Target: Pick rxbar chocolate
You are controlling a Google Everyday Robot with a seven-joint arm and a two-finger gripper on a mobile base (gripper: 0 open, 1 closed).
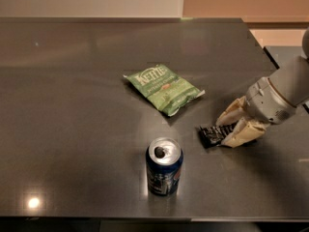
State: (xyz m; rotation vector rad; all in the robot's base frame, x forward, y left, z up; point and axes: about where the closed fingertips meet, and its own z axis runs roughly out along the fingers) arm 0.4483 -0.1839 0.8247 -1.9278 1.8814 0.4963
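Observation:
The rxbar chocolate (213,134) is a small flat black wrapped bar with white print, lying on the dark table (72,105) right of centre. My gripper (231,130) comes in from the right on a grey arm. Its two cream fingers (241,134) straddle the bar's right end, one on the far side and one on the near side, and have closed in against it. The bar's left end sticks out towards the can. The bar still rests on the table.
A green Kettle chip bag (163,88) lies just behind and left of the bar. A blue soda can (164,166) with an open top stands in front, left of the bar. The table's right edge (263,57) is close behind the arm.

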